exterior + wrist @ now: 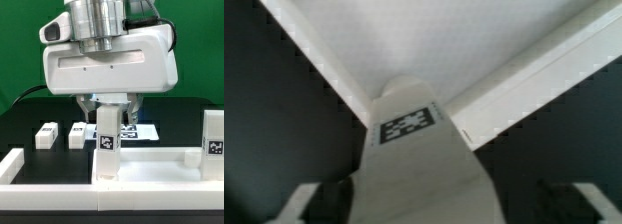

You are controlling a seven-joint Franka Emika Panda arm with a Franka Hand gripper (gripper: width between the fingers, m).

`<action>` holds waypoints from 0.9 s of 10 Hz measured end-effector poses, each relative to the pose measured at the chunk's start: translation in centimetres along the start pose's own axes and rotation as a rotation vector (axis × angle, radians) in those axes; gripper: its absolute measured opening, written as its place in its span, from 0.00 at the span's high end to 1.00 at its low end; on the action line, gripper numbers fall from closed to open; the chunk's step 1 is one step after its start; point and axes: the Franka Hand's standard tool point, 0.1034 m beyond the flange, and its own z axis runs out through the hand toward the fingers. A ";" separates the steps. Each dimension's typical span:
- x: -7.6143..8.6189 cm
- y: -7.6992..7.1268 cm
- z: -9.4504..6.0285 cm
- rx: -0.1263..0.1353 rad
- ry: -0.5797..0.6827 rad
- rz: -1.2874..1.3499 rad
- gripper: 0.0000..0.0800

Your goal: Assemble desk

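Tabletop panel (150, 172), white plastic, broad and rimmed, is lying in front, holding two short square white legs upright: the middle leg (107, 142) and the corner leg (213, 142), which the frame edge is cutting. The two-finger gripper (107, 116) is standing open around the middle leg, gaps showing on both sides. It is hiding part of the marker board (140, 130).

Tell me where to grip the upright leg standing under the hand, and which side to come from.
Best near its top end, on two opposite flat faces, coming straight down. The leg stands upright on the tabletop panel, its square sides parallel, its top free. The hand is above it, a finger each side.
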 end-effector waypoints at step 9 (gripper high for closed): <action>0.3 1.0 0.3 0.071 -0.085 1.100 0.63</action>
